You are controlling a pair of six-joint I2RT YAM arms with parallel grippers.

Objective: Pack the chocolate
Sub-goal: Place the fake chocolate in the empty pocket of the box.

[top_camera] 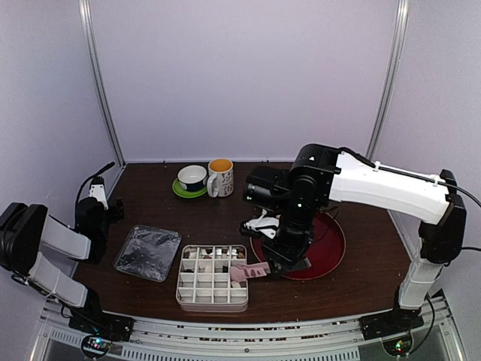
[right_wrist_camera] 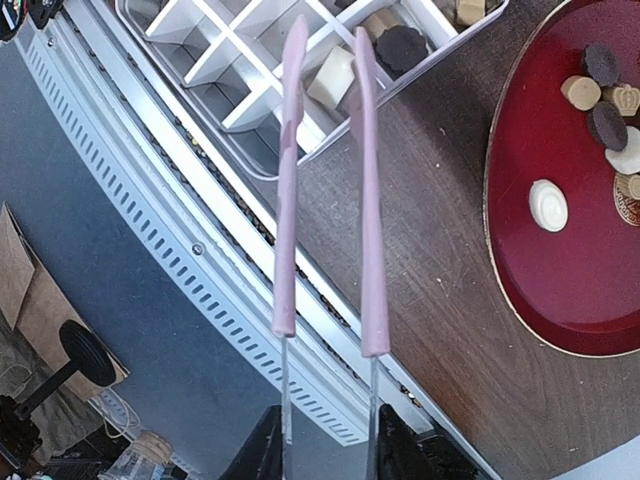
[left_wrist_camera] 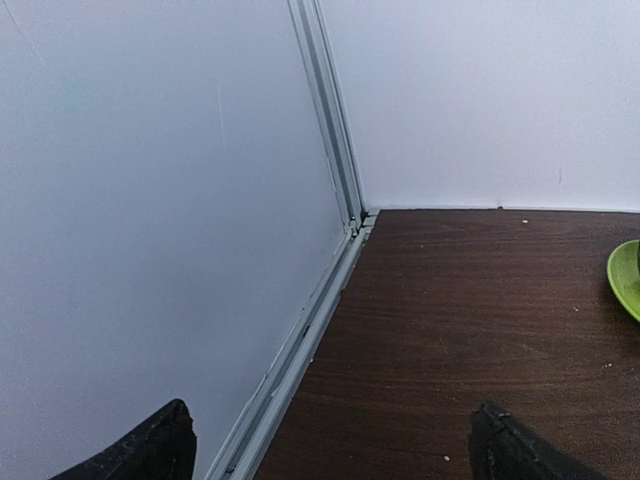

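Several pieces of chocolate [right_wrist_camera: 606, 95], dark, tan and cream, lie on the red plate [right_wrist_camera: 560, 270]; one white round piece [right_wrist_camera: 548, 205] lies apart from them. More pieces sit in the white divided tray [right_wrist_camera: 232, 52], among them a cream block [right_wrist_camera: 333, 78] and a dark round one [right_wrist_camera: 400, 47]. My right gripper [right_wrist_camera: 325, 445] is shut on the handles of the pink tongs [right_wrist_camera: 370, 230]. The tongs' arms stand apart over the tray's corner, a cream block showing between them. My left gripper [left_wrist_camera: 330, 450] is open and empty, by the left wall [left_wrist_camera: 150, 200].
A green saucer [top_camera: 190, 189] with a cup and a mug [top_camera: 220, 177] stand at the back. A clear plastic lid [top_camera: 148, 252] lies left of the tray [top_camera: 180, 289]. The table's front edge and metal rail [right_wrist_camera: 200, 250] run just below the tray.
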